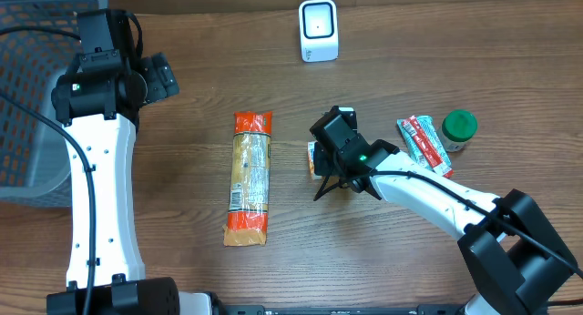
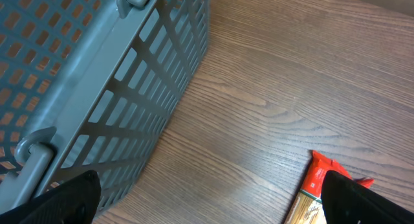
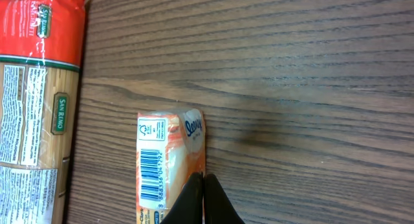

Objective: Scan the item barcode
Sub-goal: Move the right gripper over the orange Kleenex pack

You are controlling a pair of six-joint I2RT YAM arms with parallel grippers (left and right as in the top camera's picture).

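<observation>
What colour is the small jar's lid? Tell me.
Green. The jar's lid shows best in the overhead view, right of the red-and-white packet.

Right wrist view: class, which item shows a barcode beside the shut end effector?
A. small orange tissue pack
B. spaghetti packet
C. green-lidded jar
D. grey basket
A: the small orange tissue pack lies with its barcode facing up, next to the tips of the right end effector.

Bare wooden table [image 1: 200, 60] lay open between the white box-shaped scanner [image 1: 318, 30] and the long orange-ended spaghetti packet [image 1: 250, 178]. The grey plastic lattice basket [image 1: 23, 124] blocked the far left; a red-and-white packet [image 1: 424, 144] and green-lidded jar [image 1: 459, 128] crowded the right.
</observation>
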